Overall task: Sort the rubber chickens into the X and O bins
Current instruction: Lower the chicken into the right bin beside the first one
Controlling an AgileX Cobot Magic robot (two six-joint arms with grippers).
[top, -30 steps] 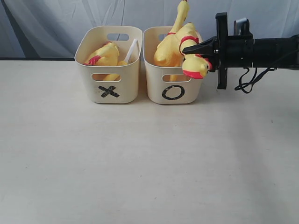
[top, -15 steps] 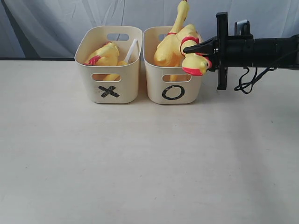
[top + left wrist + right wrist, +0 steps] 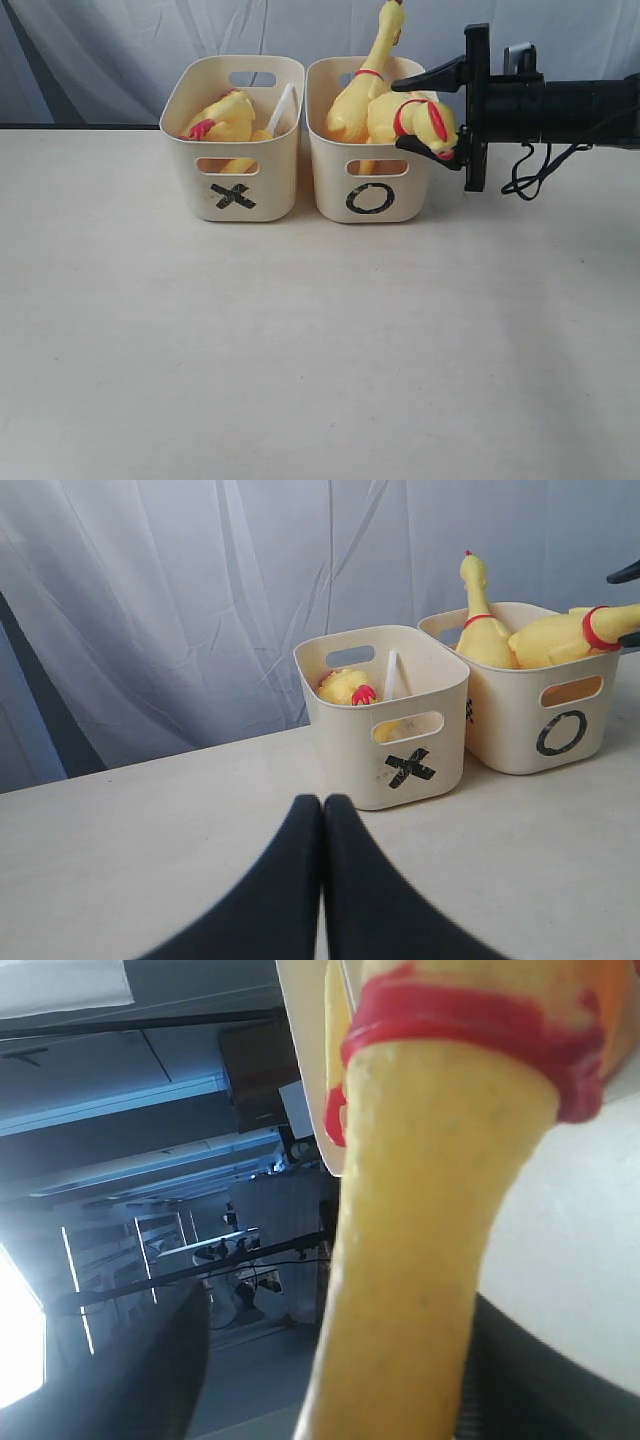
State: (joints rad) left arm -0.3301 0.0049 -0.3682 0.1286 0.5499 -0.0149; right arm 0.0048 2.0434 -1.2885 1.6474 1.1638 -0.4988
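Right gripper [image 3: 396,114] hung wide open around the rubber chicken [image 3: 420,120], whose long body ran bent from its jaws into the O bin [image 3: 330,170].

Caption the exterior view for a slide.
Open right gripper around a rubber chicken over the O bin, X bin alongside.
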